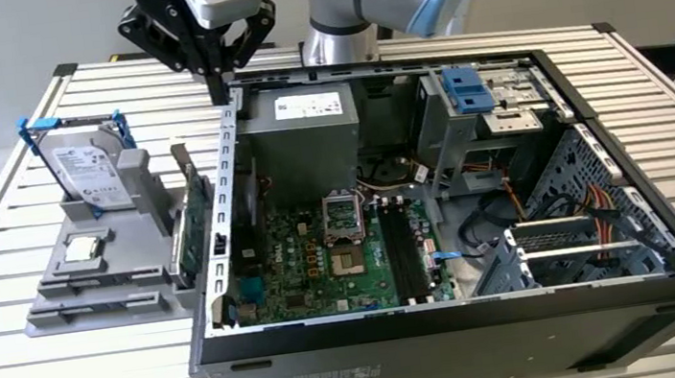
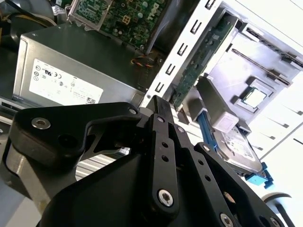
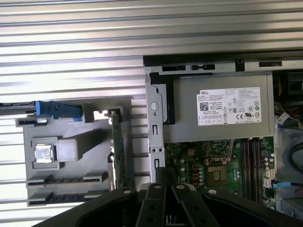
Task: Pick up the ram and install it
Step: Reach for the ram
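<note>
Progress: nothing done yet, by my read.
- Your end effector [image 1: 218,92]: fingers pressed together, empty, upper left of exterior view, above case rear wall [image 1: 230,154].
- Ram [image 3: 66,179]: probably thin dark strip on edge in grey fixture tray [image 3: 90,161]; unconfirmed.
- Memory slots [image 1: 398,244] look bare.
- In your way: green card [image 1: 195,228], upright between tray and case.
- Hard drive [image 1: 88,171] stands on tray's far side.

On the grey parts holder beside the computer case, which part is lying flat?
The small square processor chip lies flat, face up. The hard drive with blue rails and the green card both stand on edge.
</note>
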You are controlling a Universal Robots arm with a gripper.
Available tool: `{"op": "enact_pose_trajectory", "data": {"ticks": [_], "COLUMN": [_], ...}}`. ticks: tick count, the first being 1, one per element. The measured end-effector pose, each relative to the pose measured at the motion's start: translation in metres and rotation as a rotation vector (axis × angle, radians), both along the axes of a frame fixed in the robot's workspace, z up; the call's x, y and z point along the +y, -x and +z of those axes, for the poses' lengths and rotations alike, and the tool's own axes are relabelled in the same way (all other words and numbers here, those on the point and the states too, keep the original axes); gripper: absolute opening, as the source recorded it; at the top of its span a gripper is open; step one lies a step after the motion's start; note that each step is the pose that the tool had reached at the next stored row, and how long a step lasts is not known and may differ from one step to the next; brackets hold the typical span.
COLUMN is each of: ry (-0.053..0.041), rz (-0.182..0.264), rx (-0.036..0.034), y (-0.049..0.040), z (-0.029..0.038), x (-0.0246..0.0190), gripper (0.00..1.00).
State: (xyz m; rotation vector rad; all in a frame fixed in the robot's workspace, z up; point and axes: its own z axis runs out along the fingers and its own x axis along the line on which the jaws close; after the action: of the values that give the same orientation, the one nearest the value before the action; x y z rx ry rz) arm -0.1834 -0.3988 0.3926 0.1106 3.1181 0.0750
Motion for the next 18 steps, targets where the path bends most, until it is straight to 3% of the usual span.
{"op": "enact_pose_trajectory", "data": {"ticks": [18], "ry": [0.0000], "rz": [0.000], "rx": [-0.0001], "y": [0.0126], "z": [0.0000], "x": [0.0000], "gripper": [0.00]}}
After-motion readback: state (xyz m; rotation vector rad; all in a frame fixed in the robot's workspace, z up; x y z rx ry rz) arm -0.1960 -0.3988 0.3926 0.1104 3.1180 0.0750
